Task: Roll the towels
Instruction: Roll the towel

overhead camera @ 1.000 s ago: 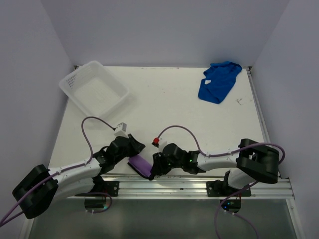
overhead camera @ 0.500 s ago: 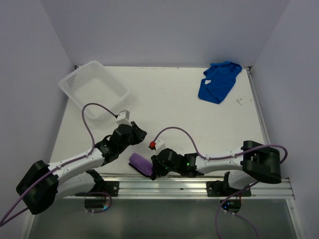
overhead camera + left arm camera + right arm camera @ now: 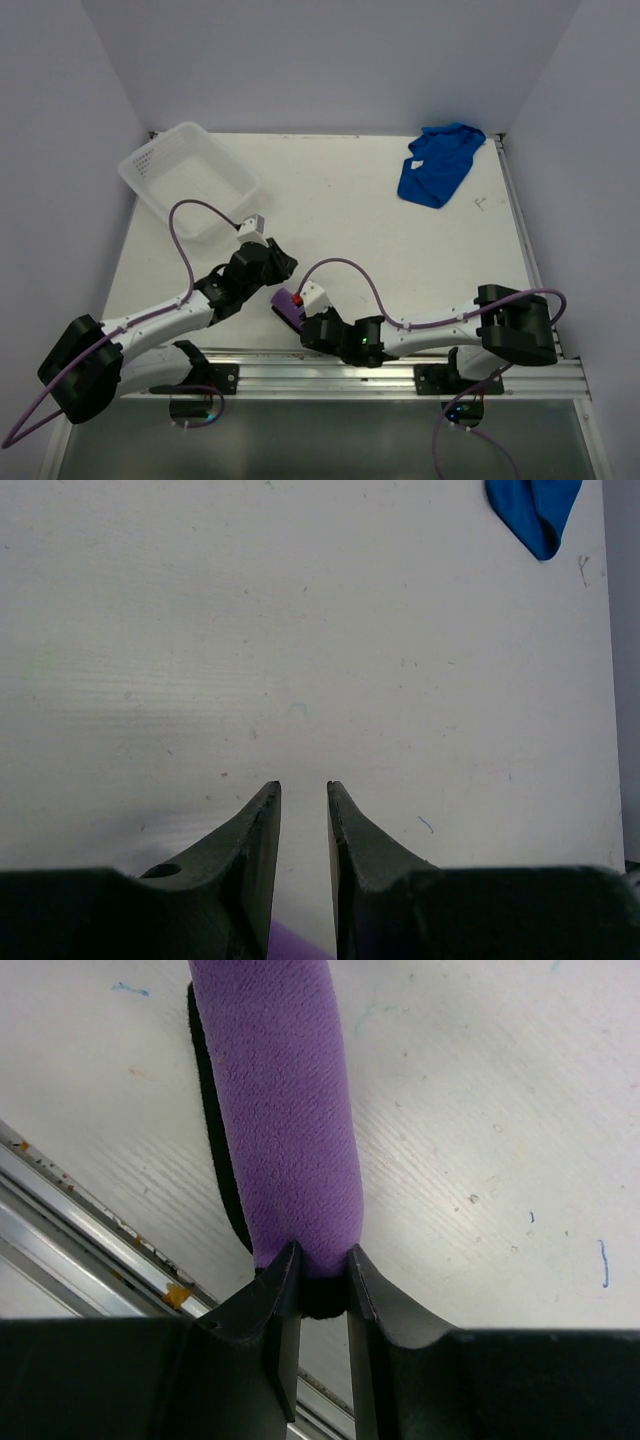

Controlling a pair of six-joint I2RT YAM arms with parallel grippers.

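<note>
The purple towel [image 3: 285,1110] is rolled into a tight tube lying on the white table near the front rail. My right gripper [image 3: 320,1255] is shut on its near end. From above, only a short piece of the purple towel [image 3: 286,304] shows beside the right wrist. My left gripper [image 3: 303,785] hovers just behind it, its fingers a narrow gap apart with bare table between them; a purple sliver shows below them. The blue towel [image 3: 438,165] lies crumpled and loose at the far right corner, far from both grippers.
A white plastic basket [image 3: 150,160] stands tilted at the far left corner. The aluminium rail [image 3: 380,375] runs along the table's front edge, right below the purple roll. A wall bounds each side of the table.
My left gripper has let go of the purple roll and drawn back away from the rail. My right gripper has swung left and carried the roll a little away from the rail.
</note>
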